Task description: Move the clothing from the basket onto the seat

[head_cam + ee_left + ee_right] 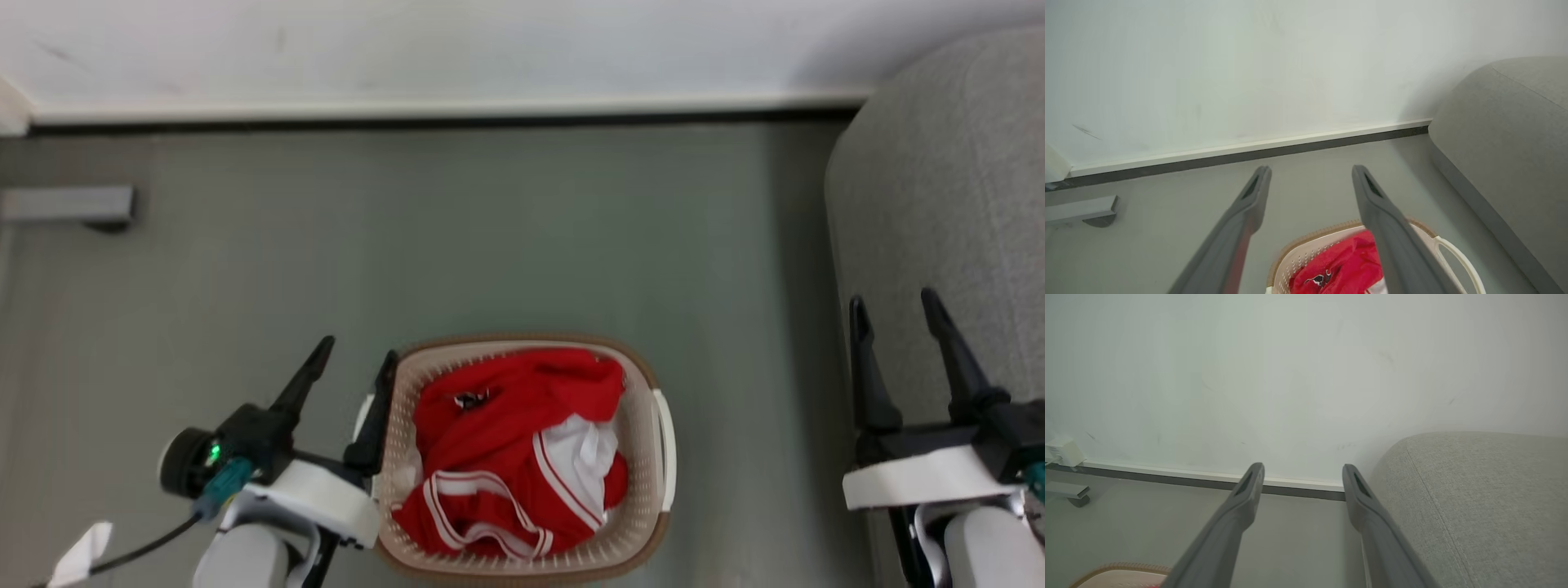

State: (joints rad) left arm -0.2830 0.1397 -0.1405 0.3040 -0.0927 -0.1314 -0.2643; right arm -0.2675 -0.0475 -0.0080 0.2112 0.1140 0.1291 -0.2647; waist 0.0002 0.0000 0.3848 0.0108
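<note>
A: Supporting surface?
B: Grey-green floor, meeting a white wall at a skirting strip.
A: Resting on it?
B: Basket, centre; sofa, right, apart from it; grey foot, far left.

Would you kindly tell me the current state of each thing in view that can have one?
clothing: crumpled in a heap inside the basket.
basket: upright on the floor, holding the clothing.
seat: no clothing on the part in view.
left pincer: open, empty, by the basket's left side.
right pincer: open, empty, near the seat.
</note>
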